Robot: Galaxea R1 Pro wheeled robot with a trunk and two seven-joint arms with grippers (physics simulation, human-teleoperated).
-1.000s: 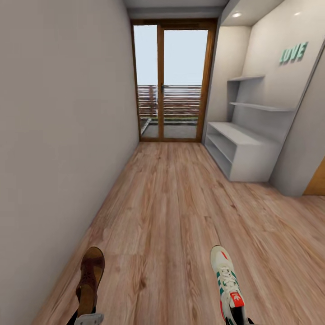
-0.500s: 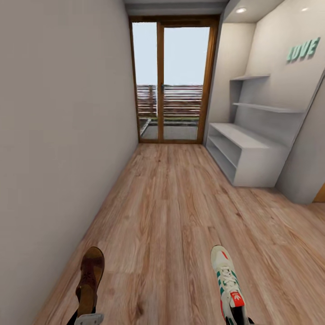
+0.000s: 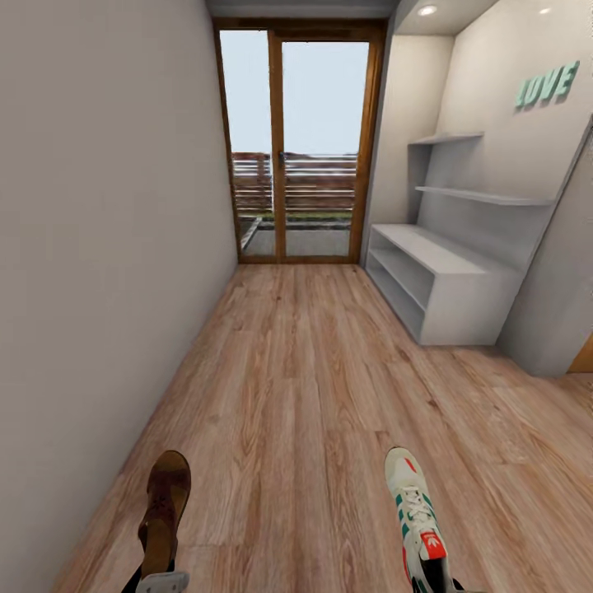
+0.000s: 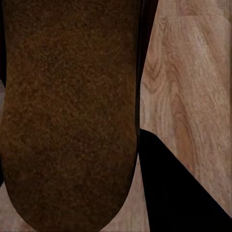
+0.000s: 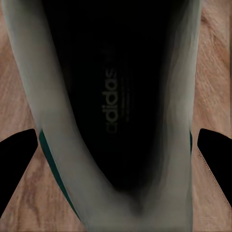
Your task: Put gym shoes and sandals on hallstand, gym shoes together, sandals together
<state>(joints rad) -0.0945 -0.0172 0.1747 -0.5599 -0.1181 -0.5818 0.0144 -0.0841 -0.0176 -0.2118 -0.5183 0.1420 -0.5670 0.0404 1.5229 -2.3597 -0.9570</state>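
Head view: one sandal [image 3: 164, 511] carried low at left and one gym shoe [image 3: 416, 512] low at right, both above the corridor floor [image 3: 313, 395], with the hallstand [image 3: 441, 284] well ahead on the right against the wall.

Left wrist view: sandal's brown suede-like sole close up, apparently clenched in the left claw; judged stiff and light, best held at the heel.

Right wrist view: sneaker's dark insole and soft collar, right claw's dark fingers [image 5: 17, 159] flanking it, apparently grasping the heel; upper looks squashable.
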